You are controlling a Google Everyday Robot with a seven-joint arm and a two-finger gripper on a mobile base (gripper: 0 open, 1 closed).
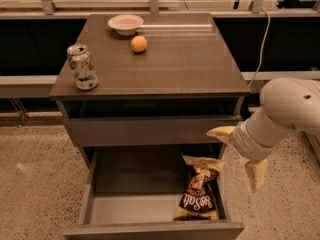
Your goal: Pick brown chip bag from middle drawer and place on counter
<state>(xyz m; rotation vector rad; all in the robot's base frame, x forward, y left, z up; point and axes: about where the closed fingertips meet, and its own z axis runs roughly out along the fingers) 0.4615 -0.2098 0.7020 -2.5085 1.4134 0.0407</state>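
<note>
At the front right corner of the open middle drawer (131, 210) lies the brown chip bag (198, 198); the gripper (233, 160) hangs just outside the drawer's right edge — fingers (256, 173) spread wide, empty — and should swing inward, then descend squarely over the bag's middle.

Speckled beige floor (35, 184), dark back wall (30, 44)
</note>
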